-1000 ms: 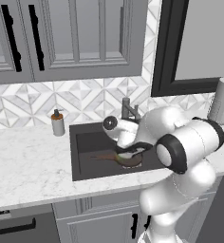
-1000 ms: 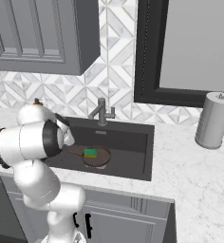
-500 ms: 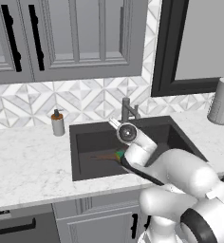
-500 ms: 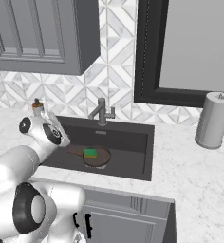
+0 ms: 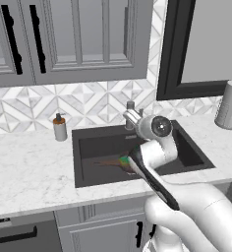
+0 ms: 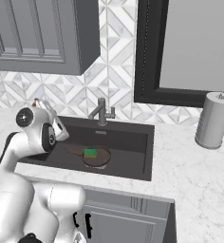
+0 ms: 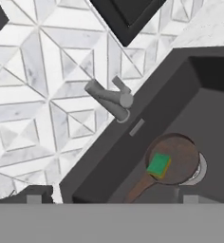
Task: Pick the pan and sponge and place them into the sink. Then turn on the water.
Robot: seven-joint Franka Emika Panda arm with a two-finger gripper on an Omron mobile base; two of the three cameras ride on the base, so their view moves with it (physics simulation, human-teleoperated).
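One pan [image 6: 96, 156] lies in the middle of the right base view, on the floor of the one dark grey sink [image 6: 133, 163], its thin handle running toward the left. One green-topped sponge [image 6: 90, 153] rests inside the pan. A single grey faucet [image 6: 101, 112] stands behind the basin. One soap bottle [image 5: 59, 127] sits at the left of the left base view, and one grey canister [image 6: 211, 120] at the right of the right base view. No writing can be read anywhere. The counter [image 5: 24, 167] is white marble, the wall tiled in a grey-white diamond pattern, with grey cabinets [image 5: 78, 39] above. The gripper [image 7: 111, 200] has its jaws spread wide apart, holding nothing.
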